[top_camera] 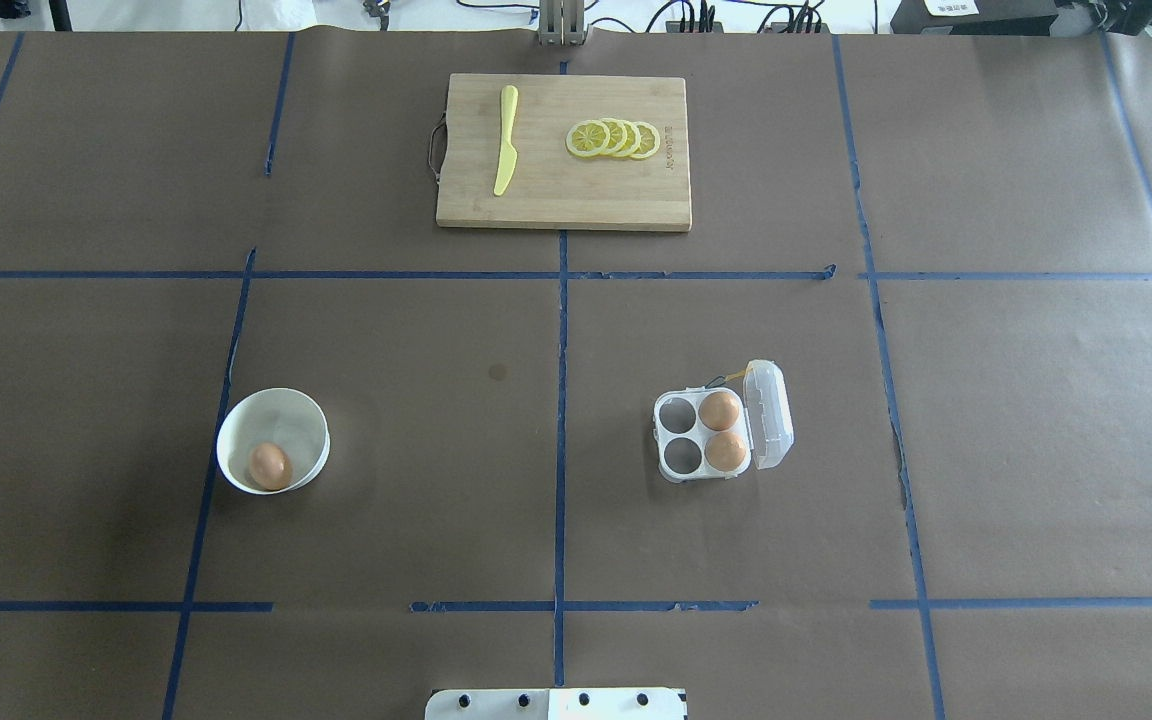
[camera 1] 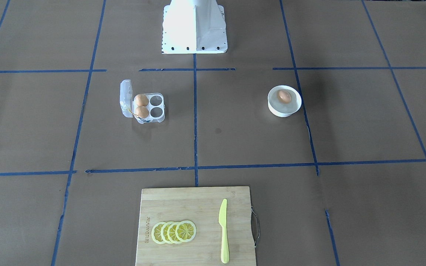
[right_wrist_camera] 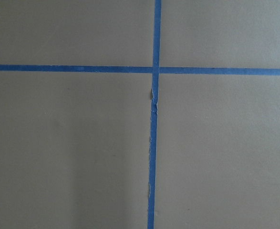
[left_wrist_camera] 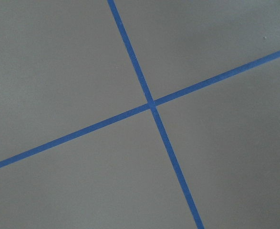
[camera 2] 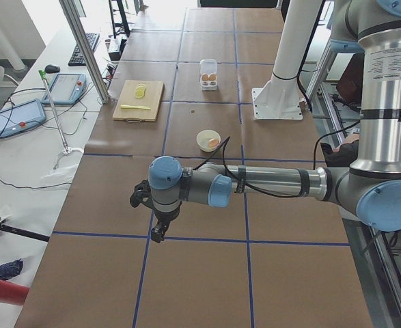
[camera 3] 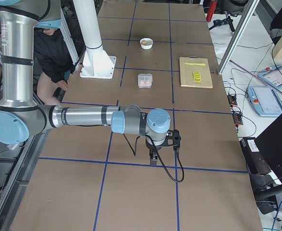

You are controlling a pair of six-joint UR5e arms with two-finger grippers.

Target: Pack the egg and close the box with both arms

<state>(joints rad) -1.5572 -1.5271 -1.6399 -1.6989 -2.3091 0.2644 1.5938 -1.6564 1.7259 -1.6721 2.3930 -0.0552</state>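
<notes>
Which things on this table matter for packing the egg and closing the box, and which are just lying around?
Job: the loose egg in the white bowl; the open box, two cells free.
Lying about: cutting board, yellow knife, lemon slices.

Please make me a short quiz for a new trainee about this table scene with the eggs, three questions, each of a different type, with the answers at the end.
1. True or false: the lid of the box is open.
2. Where does the egg that is not yet packed lie? A. in the white bowl; B. in the box; C. on the lid.
3. Fill in: ___ cells of the box hold no egg.

Key: 1 true; 2 A; 3 two.
</notes>
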